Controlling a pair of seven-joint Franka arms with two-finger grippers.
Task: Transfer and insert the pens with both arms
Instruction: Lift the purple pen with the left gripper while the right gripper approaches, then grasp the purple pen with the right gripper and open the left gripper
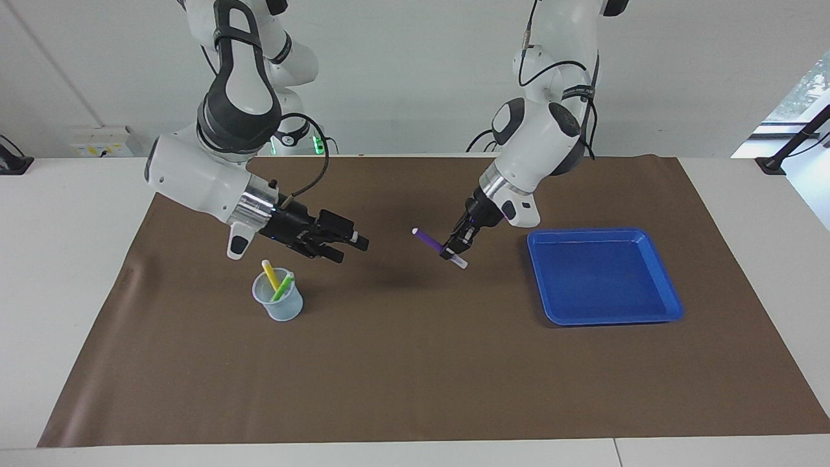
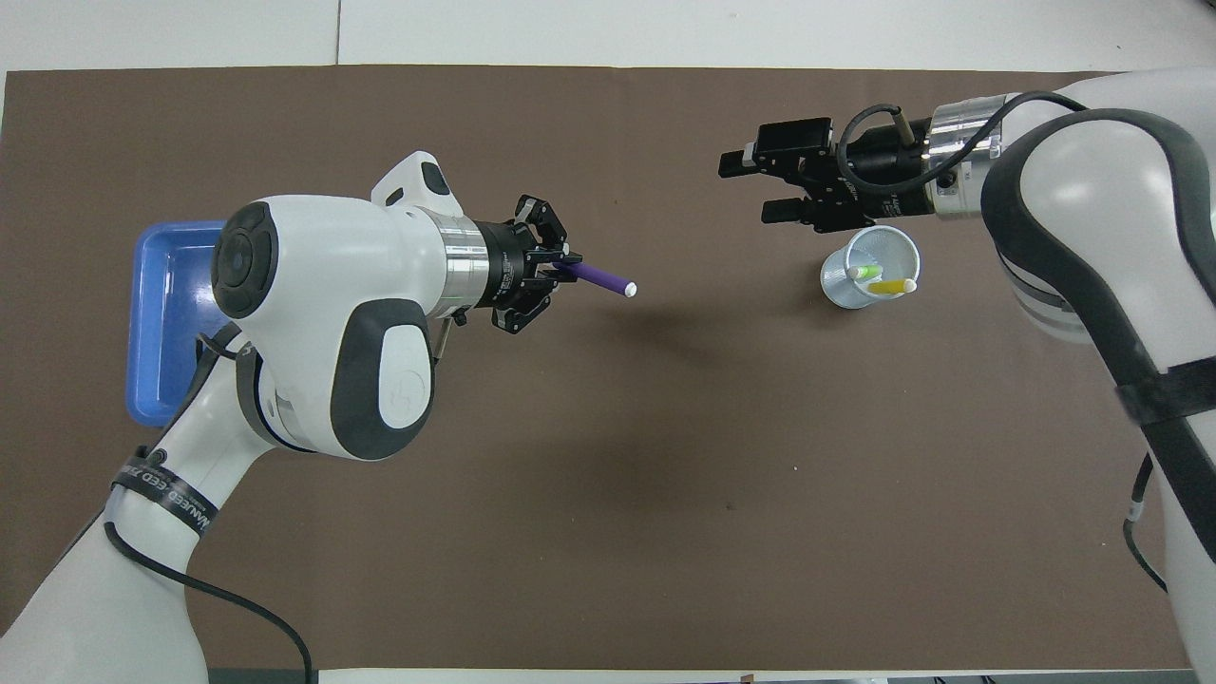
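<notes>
Light, stiff purple marker pen (image 1: 431,241) pinched near its pale end by left gripper (image 1: 452,250); right gripper (image 1: 350,245), spread beside clear plastic cup (image 1: 279,301), should grasp its free end.

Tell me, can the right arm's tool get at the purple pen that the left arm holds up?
Probably yes. The right tool is open and points toward the purple pen, whose purple end sticks out free from the shut left tool. Only bare mat lies below the gap between them.
</notes>
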